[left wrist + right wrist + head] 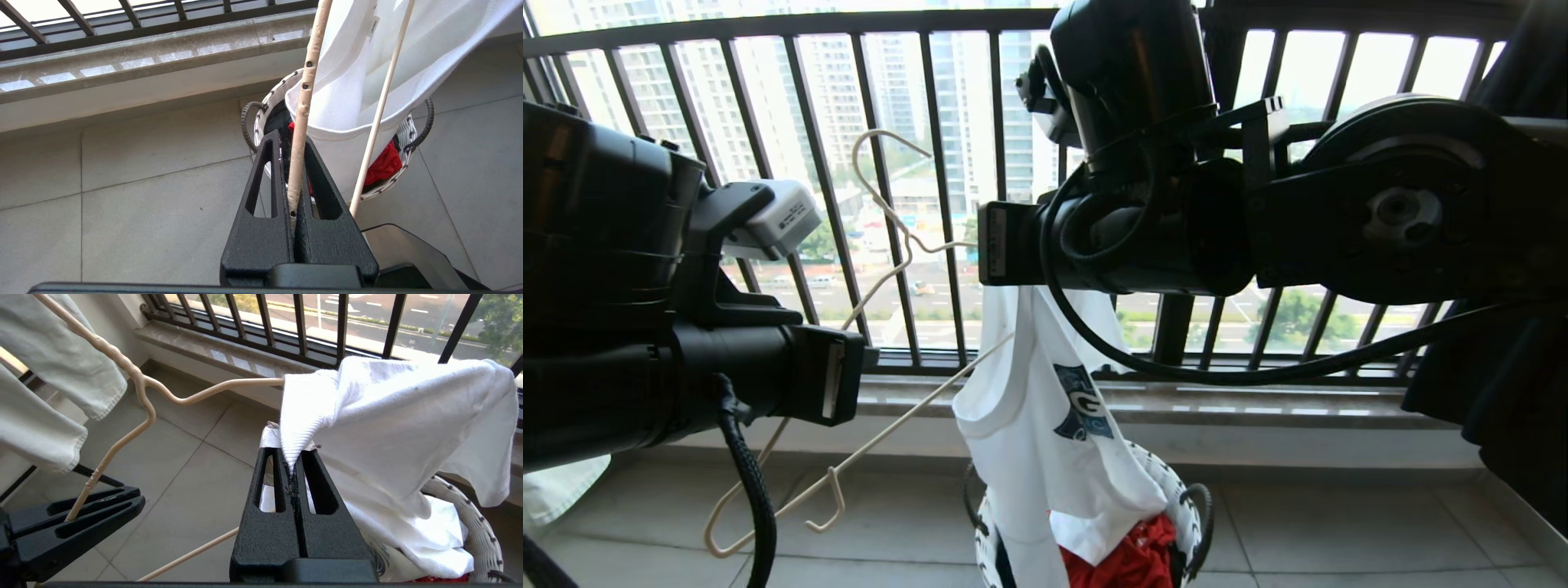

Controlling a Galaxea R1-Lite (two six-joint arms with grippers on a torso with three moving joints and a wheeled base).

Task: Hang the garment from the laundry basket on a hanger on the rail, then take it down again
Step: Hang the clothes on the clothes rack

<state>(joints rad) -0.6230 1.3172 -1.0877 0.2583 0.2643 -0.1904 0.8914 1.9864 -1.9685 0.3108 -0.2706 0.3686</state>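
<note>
We clamp the hanger [301, 122] in our left gripper [295, 179]; our right gripper [295, 467] pinches the garment [392, 428] by its ribbed collar, its tail trailing into the laundry basket [478, 522] below.

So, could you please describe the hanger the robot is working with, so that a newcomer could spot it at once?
In front of the dark barred window railing, the left gripper is shut on the hanger. It is thin cream-white wire with a long hook and small notch hooks, one arm reaching into the white T-shirt that the right gripper pinches above the laundry basket.
</note>
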